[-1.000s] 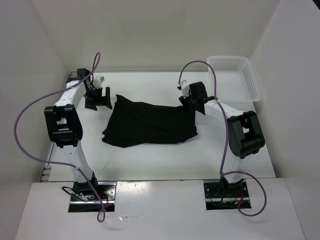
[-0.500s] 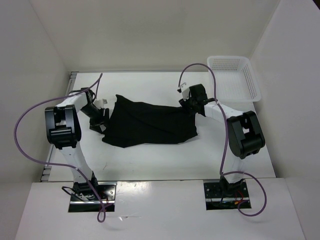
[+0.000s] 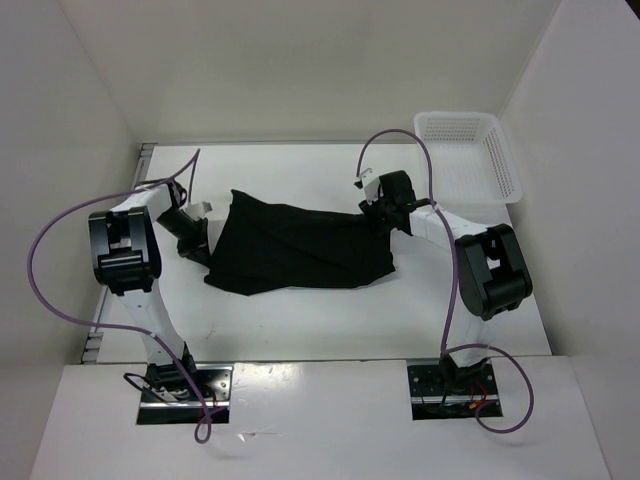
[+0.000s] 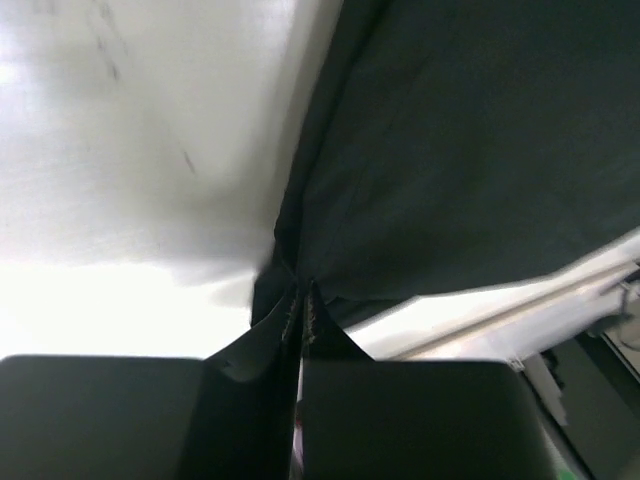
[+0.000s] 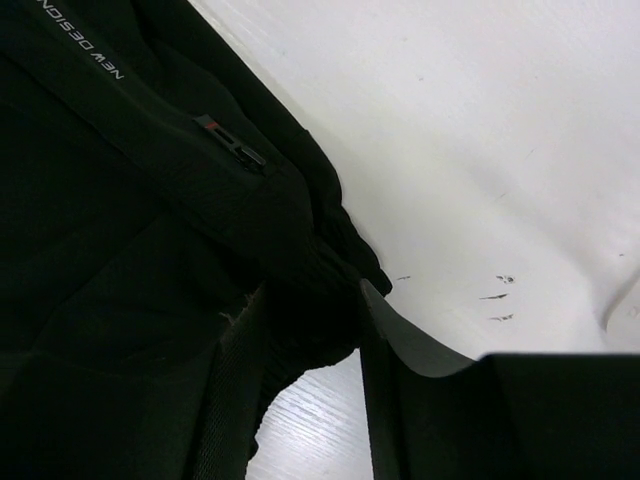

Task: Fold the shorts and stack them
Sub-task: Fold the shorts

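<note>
Top external view: on the table, the shorts lie folded in half at its middle. The left gripper pinches their left edge, jaws together on the cloth. The right gripper clamps the bunched right corner. Only a first fold appears made, so folding and stacking remain. A basket waits beyond.
</note>
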{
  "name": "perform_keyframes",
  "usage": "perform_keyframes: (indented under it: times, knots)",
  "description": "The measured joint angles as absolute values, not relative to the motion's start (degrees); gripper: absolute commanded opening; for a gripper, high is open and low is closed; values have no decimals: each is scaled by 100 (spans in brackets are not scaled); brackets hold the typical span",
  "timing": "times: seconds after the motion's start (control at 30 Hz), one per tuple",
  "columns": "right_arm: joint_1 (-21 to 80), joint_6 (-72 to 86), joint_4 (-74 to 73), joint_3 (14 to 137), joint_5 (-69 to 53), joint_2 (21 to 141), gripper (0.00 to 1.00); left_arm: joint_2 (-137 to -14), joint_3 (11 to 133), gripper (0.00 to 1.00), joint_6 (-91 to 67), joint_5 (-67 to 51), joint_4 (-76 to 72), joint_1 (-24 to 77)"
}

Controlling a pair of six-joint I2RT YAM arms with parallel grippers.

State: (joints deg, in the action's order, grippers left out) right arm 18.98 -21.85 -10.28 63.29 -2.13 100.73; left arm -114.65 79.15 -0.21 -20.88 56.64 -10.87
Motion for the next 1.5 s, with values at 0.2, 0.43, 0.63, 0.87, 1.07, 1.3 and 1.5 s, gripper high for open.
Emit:
perform_keyframes:
  times: [0.2, 0.43, 0.63, 0.87, 1.07, 1.3, 1.5]
  knots:
    - [1916, -2231, -1020, 6329, -215, 10073, 27, -11443, 8768, 0, -23, -2458, 6646, -1337]
    - [1918, -2303, -954, 6326, -145, 10073, 7, -10853, 8224, 0, -21, -2217, 7008, -1369]
    - [1927, -2344, -801, 6326, 3, 10075, 10, -11006, 7391, 0, -21, -1997, 7295, -1199]
    - [1944, -2359, -740, 6324, 69, 10075, 43, -11242, 7424, 62, 8, -1898, 7207, -1201]
    - [1964, -2381, -716, 6320, 67, 10075, 58, -11231, 8020, 100, -21, -1839, 6965, -1380]
    - [1966, -2438, -755, 6342, -21, 10073, 58, -10648, 8665, 100, -27, -1741, 5098, -1035]
    - [1966, -2639, -814, 6418, -130, 10073, 54, -11268, 9052, 58, -34, -1817, 4318, -425]
